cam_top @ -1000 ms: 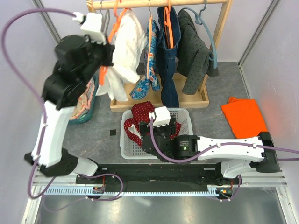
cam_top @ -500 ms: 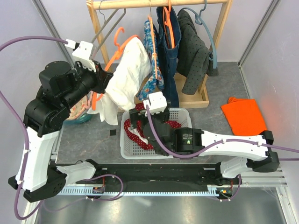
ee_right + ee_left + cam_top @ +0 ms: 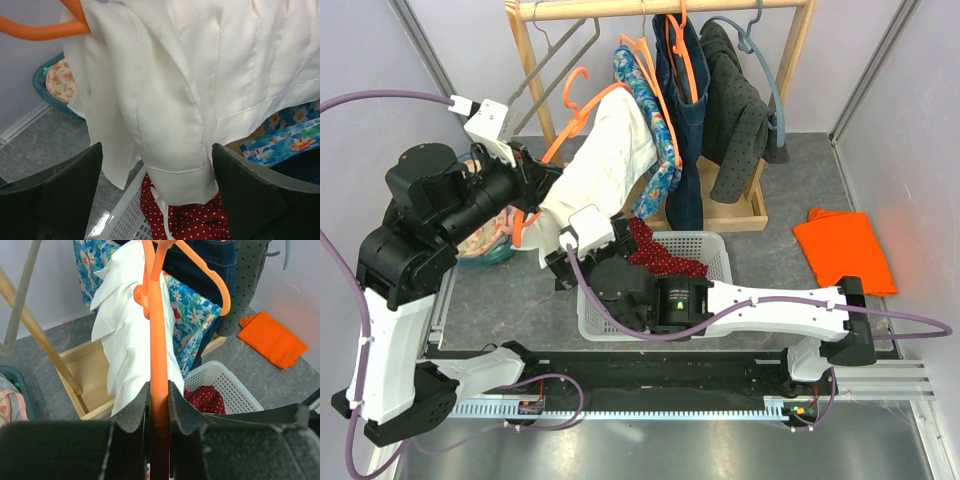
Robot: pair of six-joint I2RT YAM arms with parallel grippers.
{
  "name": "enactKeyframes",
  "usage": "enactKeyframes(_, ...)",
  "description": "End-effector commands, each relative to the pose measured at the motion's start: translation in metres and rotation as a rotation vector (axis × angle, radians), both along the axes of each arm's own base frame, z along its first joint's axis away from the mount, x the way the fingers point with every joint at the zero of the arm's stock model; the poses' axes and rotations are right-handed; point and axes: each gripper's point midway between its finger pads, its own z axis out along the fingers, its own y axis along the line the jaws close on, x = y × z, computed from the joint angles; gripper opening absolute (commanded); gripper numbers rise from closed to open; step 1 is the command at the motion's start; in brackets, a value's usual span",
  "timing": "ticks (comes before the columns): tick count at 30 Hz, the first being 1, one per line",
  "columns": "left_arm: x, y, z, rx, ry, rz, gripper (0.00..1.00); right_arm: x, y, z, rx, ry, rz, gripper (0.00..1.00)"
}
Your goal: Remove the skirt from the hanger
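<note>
Over the grey tabletop [image 3: 520,285], a white pleated skirt [image 3: 605,160] hangs above the white plastic basket's [image 3: 715,250] rim on an orange plastic hanger [image 3: 159,340]. My left hand [image 3: 159,410] is clamped on that hanger. My right hand [image 3: 155,155] gapes wide just below the skirt's hem.

The wooden clothes rack [image 3: 732,216] stands at the back. On its rail hang, from left to right, a blue flowered cloth [image 3: 660,165], dark blue jeans [image 3: 685,150] and a grey dotted top [image 3: 735,120]. The white cloth skirt [image 3: 605,160] hangs on the orange plastic hanger [image 3: 565,115], left of these and in front of the rail. The hanger sits between the fingers of the left gripper [image 3: 159,387].

The white plastic basket [image 3: 718,250] is in front of the rack, with a red dotted cloth [image 3: 665,258] in it. The skirt's low end hangs by the basket's left back corner. The right gripper [image 3: 157,150] is just in front of it. A folded orange cloth [image 3: 845,250] lies right of the basket. A teal bin [image 3: 38,82] of clothes is left of the rack.
</note>
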Motion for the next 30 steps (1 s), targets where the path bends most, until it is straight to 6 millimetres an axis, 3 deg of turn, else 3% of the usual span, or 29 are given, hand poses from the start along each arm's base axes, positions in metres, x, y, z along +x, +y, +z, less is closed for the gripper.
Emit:
enactKeyframes(1, -0.009, 0.000, 0.030, -0.086, -0.081, -0.019, 0.02, 0.004, 0.004, 0.029, 0.039, -0.039, 0.020, 0.83)
enactKeyframes(2, -0.009, 0.000, 0.031, -0.087, -0.080, -0.020, 0.02, 0.004, 0.003, 0.031, 0.041, -0.041, 0.020, 0.73)
enactKeyframes(3, -0.010, 0.000, 0.032, -0.089, -0.082, -0.022, 0.02, 0.006, 0.001, 0.033, 0.043, -0.044, 0.014, 0.53)
enactKeyframes(7, -0.007, -0.001, 0.026, -0.079, -0.069, -0.017, 0.02, 0.009, -0.010, 0.046, 0.045, -0.066, -0.021, 0.26)
enactKeyframes(10, -0.002, -0.002, 0.019, -0.066, -0.055, -0.008, 0.02, 0.010, -0.029, 0.069, 0.062, -0.090, -0.048, 0.07)
enactKeyframes(11, 0.001, -0.003, 0.014, -0.057, -0.047, -0.005, 0.02, 0.010, -0.039, 0.085, 0.095, -0.097, -0.061, 0.03)
enactKeyframes(13, 0.003, -0.002, 0.013, -0.052, -0.049, 0.003, 0.02, 0.011, -0.055, 0.102, 0.111, -0.114, -0.088, 0.00)
enactKeyframes(17, 0.012, -0.001, 0.001, -0.026, -0.034, 0.033, 0.02, -0.007, -0.100, 0.164, 0.195, -0.185, -0.140, 0.00)
enactKeyframes(19, 0.018, 0.001, -0.008, -0.014, -0.020, 0.060, 0.02, -0.028, -0.121, 0.190, 0.178, -0.231, -0.149, 0.00)
enactKeyframes(20, 0.024, 0.002, -0.021, -0.005, 0.008, 0.083, 0.02, -0.054, -0.123, 0.199, 0.181, -0.236, -0.102, 0.00)
enactKeyframes(21, 0.028, 0.002, -0.028, 0.005, 0.020, 0.094, 0.02, -0.061, -0.143, 0.216, 0.161, -0.295, -0.131, 0.00)
enactKeyframes(23, 0.038, 0.001, -0.049, 0.034, 0.054, 0.121, 0.02, -0.085, -0.145, 0.215, 0.112, -0.326, -0.108, 0.00)
enactKeyframes(24, 0.042, 0.004, -0.053, 0.041, 0.054, 0.145, 0.02, -0.101, -0.149, 0.219, 0.187, -0.297, -0.083, 0.00)
enactKeyframes(25, 0.047, 0.003, -0.058, 0.051, 0.062, 0.157, 0.02, -0.112, -0.140, 0.213, 0.039, -0.374, -0.086, 0.00)
enactKeyframes(26, 0.051, 0.005, -0.065, 0.062, 0.071, 0.173, 0.02, -0.126, -0.140, 0.220, 0.050, -0.386, -0.061, 0.00)
enactKeyframes(27, 0.053, 0.005, -0.066, 0.061, 0.070, 0.182, 0.02, -0.131, -0.143, 0.220, 0.104, -0.370, -0.073, 0.00)
enactKeyframes(28, 0.055, 0.004, -0.068, 0.065, 0.074, 0.184, 0.02, -0.145, -0.128, 0.214, 0.052, -0.416, -0.072, 0.00)
enactKeyframes(29, 0.056, 0.004, -0.070, 0.067, 0.077, 0.187, 0.02, -0.149, -0.137, 0.226, 0.039, -0.443, -0.084, 0.00)
enactKeyframes(30, 0.058, 0.004, -0.069, 0.065, 0.074, 0.188, 0.02, -0.151, -0.138, 0.226, 0.049, -0.436, -0.098, 0.00)
